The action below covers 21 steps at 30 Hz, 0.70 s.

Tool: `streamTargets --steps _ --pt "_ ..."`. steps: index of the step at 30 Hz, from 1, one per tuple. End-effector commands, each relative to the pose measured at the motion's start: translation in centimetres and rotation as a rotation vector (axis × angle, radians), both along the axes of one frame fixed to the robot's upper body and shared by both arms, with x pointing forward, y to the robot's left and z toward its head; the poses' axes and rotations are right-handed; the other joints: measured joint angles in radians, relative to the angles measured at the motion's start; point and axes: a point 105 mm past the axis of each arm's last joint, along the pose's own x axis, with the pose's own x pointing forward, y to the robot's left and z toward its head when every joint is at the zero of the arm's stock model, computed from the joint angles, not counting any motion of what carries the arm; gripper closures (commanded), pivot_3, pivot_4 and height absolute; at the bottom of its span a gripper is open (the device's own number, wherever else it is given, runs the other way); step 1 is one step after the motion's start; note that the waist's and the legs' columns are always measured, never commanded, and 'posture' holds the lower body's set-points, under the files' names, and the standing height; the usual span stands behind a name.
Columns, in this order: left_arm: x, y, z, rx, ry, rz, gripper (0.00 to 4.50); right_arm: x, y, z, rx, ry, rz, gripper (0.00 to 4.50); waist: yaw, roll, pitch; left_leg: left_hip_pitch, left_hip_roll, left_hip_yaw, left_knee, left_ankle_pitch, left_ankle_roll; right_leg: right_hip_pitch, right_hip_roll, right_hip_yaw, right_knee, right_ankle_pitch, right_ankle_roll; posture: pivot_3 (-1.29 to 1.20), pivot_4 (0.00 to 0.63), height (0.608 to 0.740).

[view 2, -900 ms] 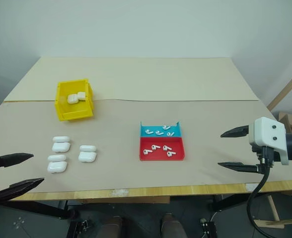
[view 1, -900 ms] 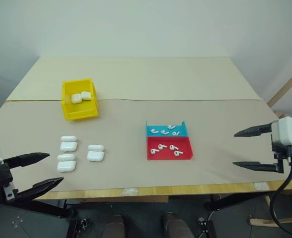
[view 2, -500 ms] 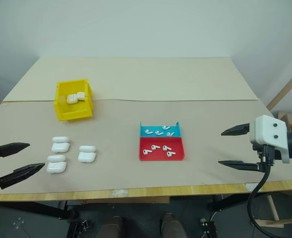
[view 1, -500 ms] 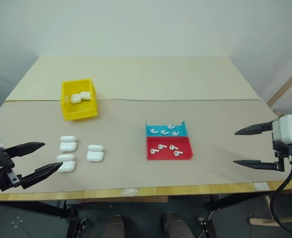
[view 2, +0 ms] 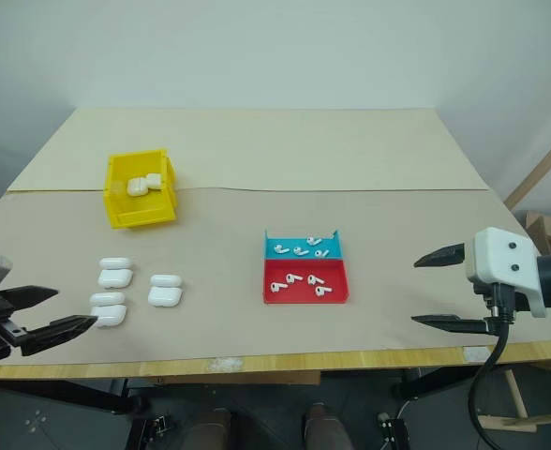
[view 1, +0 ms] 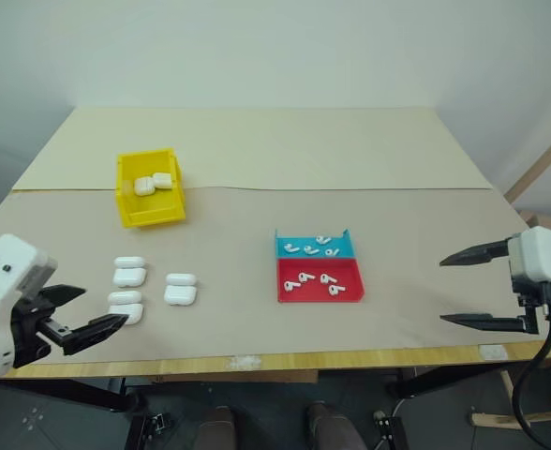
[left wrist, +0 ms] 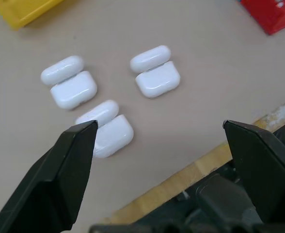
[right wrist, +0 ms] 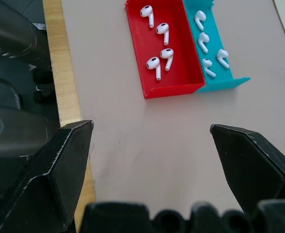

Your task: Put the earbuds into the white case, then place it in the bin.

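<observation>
three open white cases (view 1: 126,272) (view 1: 126,307) (view 1: 179,289) lie on the table (view 1: 369,169), and two more sit in the one yellow bin (view 1: 148,187). four earbuds (right wrist: 159,63) lie in the one red tray (right wrist: 137,34) and four in the one blue tray (right wrist: 225,82).

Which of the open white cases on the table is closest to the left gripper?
The front case in the left column, nearest the table edge. The left gripper sits just beside it; the other two cases lie farther off.
</observation>
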Motion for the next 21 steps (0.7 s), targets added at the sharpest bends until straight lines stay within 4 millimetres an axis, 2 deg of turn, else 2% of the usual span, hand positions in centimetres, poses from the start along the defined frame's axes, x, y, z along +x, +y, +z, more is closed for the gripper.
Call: streamTargets --steps 1,5,6,7,9,11,15,21 --pt "-0.3 1.0 -0.2 0.055 0.127 0.059 0.0 0.0 0.5 0.6 0.019 -0.035 0.015 0.01 0.0 0.0 0.0 0.001 0.0 0.0 0.0 0.0 0.0 0.0 0.0 0.0 0.0 0.0 0.0 0.0 0.15 0.74" --pt "1.1 0.6 -1.6 -0.011 0.142 0.157 0.0 0.3 1.0 -0.1 0.026 -0.033 0.016 0.01 0.004 0.001 0.0 0.002 0.001 -0.001 0.0 0.0 0.0 0.001 -0.001 0.0 0.001 0.0 -0.001 0.0 0.15 0.74" --pt "1.5 0.7 -2.1 -0.036 0.124 0.24 0.0 0.3 1.2 -0.1 0.029 -0.035 0.017 0.01 0.005 0.002 0.0 0.001 0.001 0.0 0.0 0.0 0.0 0.0 -0.001 0.0 0.0 0.0 -0.001 0.0 0.15 0.74" --pt "1.8 0.9 -2.8 -0.05 0.109 0.328 0.0 0.2 1.3 0.0 0.04 -0.036 0.013 0.01 0.004 0.002 0.0 0.0 0.002 -0.001 -0.001 0.0 0.0 -0.001 -0.003 0.0 0.001 0.004 -0.008 0.0 0.15 0.74" --pt "2.2 1.4 -3.9 -0.066 0.06 0.485 0.0 0.0 1.5 -0.1 0.056 -0.037 0.004 0.01 0.005 0.002 0.0 -0.001 0.002 -0.002 -0.002 0.0 0.0 -0.002 -0.005 0.0 0.001 0.004 -0.008 0.0 0.15 0.74" --pt "2.5 1.2 -4.5 -0.053 0.019 0.557 0.0 -0.3 1.7 -0.5 0.063 -0.031 -0.005 0.01 0.007 0.002 0.0 -0.002 0.0 -0.001 -0.002 0.0 0.0 -0.002 -0.007 -0.001 0.001 0.005 -0.009 0.0 0.15 0.74" --pt "4.1 0.4 -4.3 -0.059 -0.048 0.617 0.0 -0.7 1.7 -1.0 0.057 -0.025 -0.016 0.01 0.03 0.001 0.0 -0.002 -0.005 0.0 -0.001 0.001 -0.001 0.0 -0.007 -0.001 -0.001 0.005 -0.009 0.0 0.15 0.74" --pt "6.2 -0.6 -4.1 -0.104 -0.075 0.614 0.0 -1.0 1.6 -0.8 0.053 -0.031 -0.035 0.01 0.041 0.001 0.0 -0.001 -0.005 0.001 -0.001 0.001 -0.002 0.001 -0.005 -0.001 -0.002 0.005 -0.008 0.0 0.15 0.74"
